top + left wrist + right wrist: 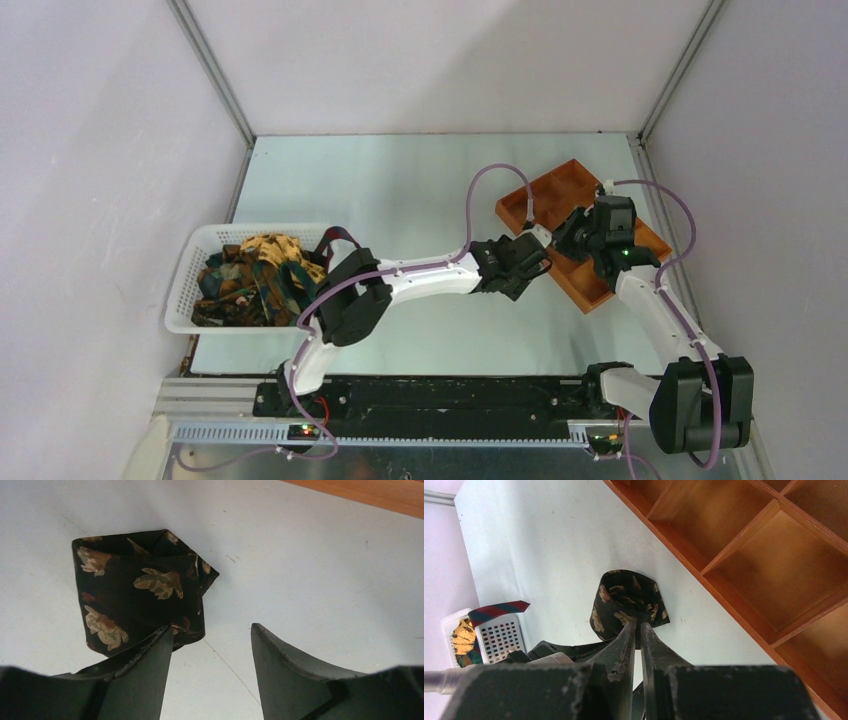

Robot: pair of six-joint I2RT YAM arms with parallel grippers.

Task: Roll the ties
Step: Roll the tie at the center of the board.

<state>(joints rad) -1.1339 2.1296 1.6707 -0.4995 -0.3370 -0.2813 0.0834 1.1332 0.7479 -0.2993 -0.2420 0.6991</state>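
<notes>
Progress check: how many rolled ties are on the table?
1. The rolled tie lies on the table right beside the orange compartment tray. The arms cover part of the tray and table from above, so another could be hidden.

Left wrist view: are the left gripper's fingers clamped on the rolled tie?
No. The left gripper stands open with a wide gap between its fingers, and the rolled tie lies on the table beyond them.

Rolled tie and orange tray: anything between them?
No. Only bare table between the rolled tie and the orange tray, clearest in the right wrist view.
</notes>
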